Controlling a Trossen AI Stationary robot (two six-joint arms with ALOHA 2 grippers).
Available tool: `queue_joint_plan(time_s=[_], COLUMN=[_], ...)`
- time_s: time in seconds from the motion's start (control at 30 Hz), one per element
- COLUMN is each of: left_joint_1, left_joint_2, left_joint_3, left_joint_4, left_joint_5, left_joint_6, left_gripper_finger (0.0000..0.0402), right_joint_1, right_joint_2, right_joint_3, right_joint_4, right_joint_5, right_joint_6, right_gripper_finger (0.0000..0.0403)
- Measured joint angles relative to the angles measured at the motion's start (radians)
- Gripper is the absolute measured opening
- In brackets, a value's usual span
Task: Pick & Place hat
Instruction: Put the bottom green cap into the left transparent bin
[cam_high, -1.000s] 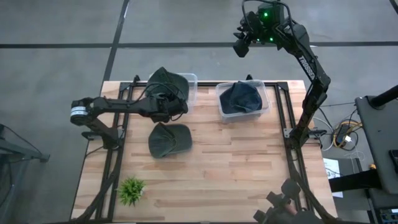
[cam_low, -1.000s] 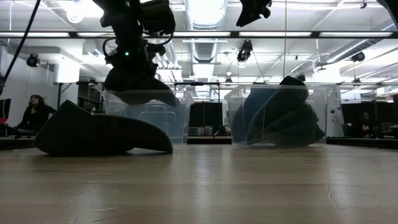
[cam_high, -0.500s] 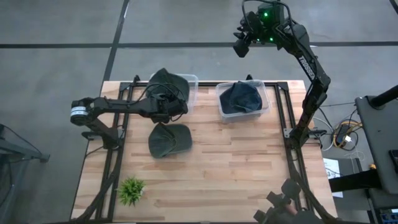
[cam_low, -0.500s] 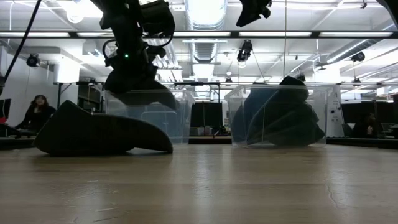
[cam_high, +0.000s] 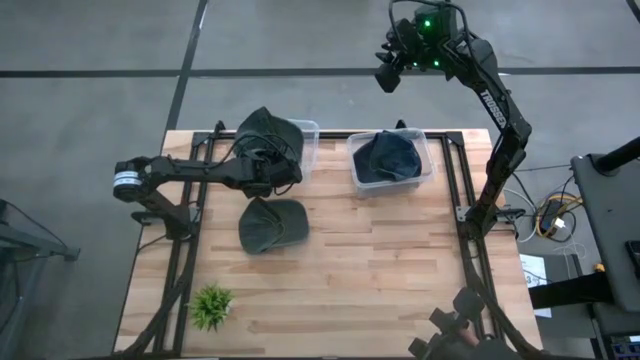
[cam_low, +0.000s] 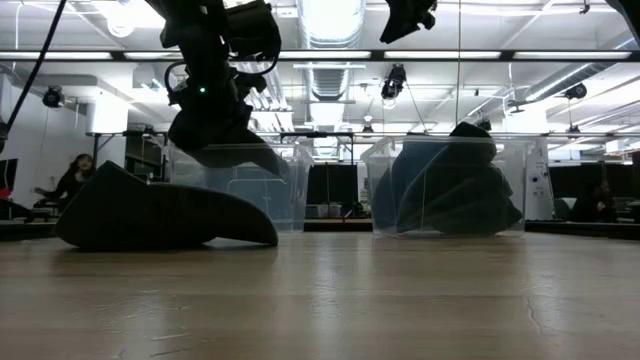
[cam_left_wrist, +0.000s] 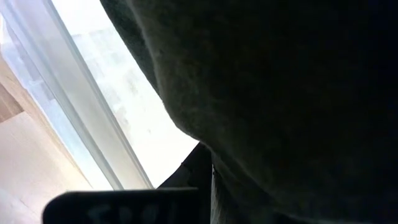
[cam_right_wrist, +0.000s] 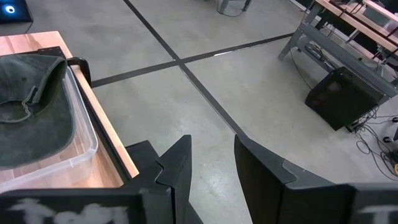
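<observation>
My left gripper (cam_high: 280, 168) is shut on a dark green hat (cam_high: 265, 130), carried over the left clear bin (cam_high: 308, 128). In the low view this hat (cam_low: 225, 140) hangs at the height of the bin's top (cam_low: 285, 190). A second green hat (cam_high: 272, 224) lies with its open underside on the table, nearer than the bin. A dark blue hat (cam_high: 388, 158) fills the right bin (cam_high: 425, 165). My right gripper (cam_high: 388, 75) is open, raised high beyond the table's far edge. My left gripper holds the green hat by its near edge (cam_high: 272, 155), coming at it slanting down from the table's left. The hat's cloth (cam_left_wrist: 280, 93) fills the wrist view and hides the place of contact. The hat hangs down to about the bin's rim (cam_left_wrist: 81, 93).
A small green plant (cam_high: 211, 306) stands near the table's near left corner. Bare wood lies across the middle and right of the table. People sit in the room behind, far from the arms.
</observation>
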Motion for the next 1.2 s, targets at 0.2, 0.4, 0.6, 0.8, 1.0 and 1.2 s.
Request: queue_joint_plan(time_s=[0.2, 0.4, 0.6, 0.8, 1.0, 1.2], left_joint_1=[0.000, 0.000, 0.000, 0.000, 0.000, 0.000], left_joint_2=[0.000, 0.000, 0.000, 0.000, 0.000, -0.002], left_joint_3=[0.000, 0.000, 0.000, 0.000, 0.000, 0.000], left_joint_4=[0.000, 0.000, 0.000, 0.001, 0.017, 0.032], left_joint_5=[-0.025, -0.035, -0.035, -0.014, -0.014, -0.023], left_joint_6=[0.002, -0.003, -0.028, -0.044, -0.048, -0.046], left_gripper_finger=[0.0028, 0.0028, 0.0037, 0.0081, 0.0137, 0.0194], right_joint_1=[0.000, 0.000, 0.000, 0.001, 0.001, 0.001], right_joint_2=[0.000, -0.001, -0.002, -0.002, -0.002, -0.002], right_joint_3=[0.000, 0.000, 0.000, 0.000, 0.000, 0.000], right_joint_4=[0.000, 0.000, 0.000, 0.000, -0.003, -0.003], right_joint_5=[0.000, 0.000, 0.000, 0.001, 0.001, 0.001], right_joint_6=[0.000, 0.000, 0.000, 0.000, 0.000, 0.000], right_gripper_finger=[0.0116, 0.0116, 0.0116, 0.0116, 0.0116, 0.0116])
